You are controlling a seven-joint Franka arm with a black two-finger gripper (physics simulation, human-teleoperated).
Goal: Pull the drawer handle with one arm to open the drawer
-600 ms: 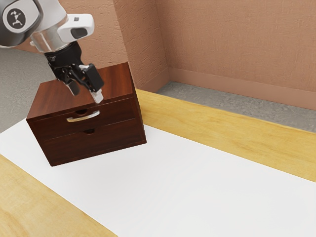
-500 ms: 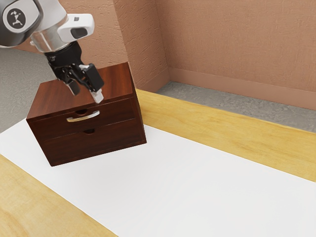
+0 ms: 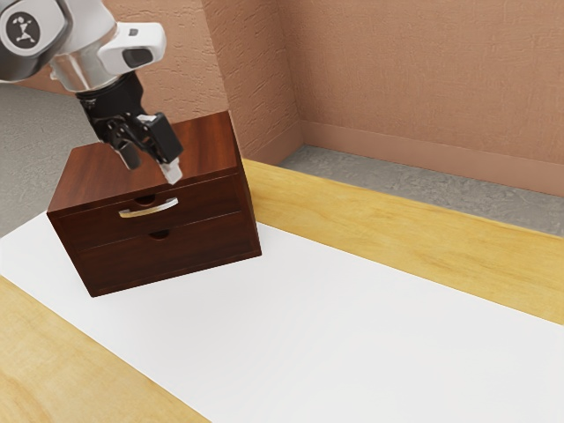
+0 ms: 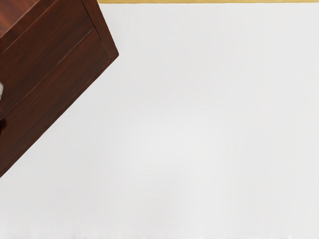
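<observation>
In the exterior view the gripper (image 3: 152, 163) is hanging just above the front top edge of the wooden chest (image 3: 211, 141), its two fingers standing well apart and holding nothing, one pale fingertip (image 3: 175, 170) pointing down toward the upper drawer (image 3: 203, 196). The drawer handle (image 3: 148, 207), a pale curved bar, is sitting on that drawer's front, just below the gripper and apart from it, and the drawer is looking flush with the chest, so I am judging the pull as not yet begun. The risk I am seeing: the fingers are lying close over the chest's top edge, so a straight drop could be landing them on wood rather than around the bar, and a shallow hold on so thin a bar could be slipping off under load; if the chest is not fixed, it may be sliding on the white mat (image 3: 352, 335) instead of letting the drawer out. In front of the chest the mat is lying bare, giving the drawer open room, while the wall (image 3: 238, 70) is standing close behind the chest. In the wrist view a corner of the chest (image 4: 45, 64) is showing with its panel seam, the mat (image 4: 199, 129) is spreading bare beyond the chest's front, and the table (image 4: 199, 1) edge is lying farther off
</observation>
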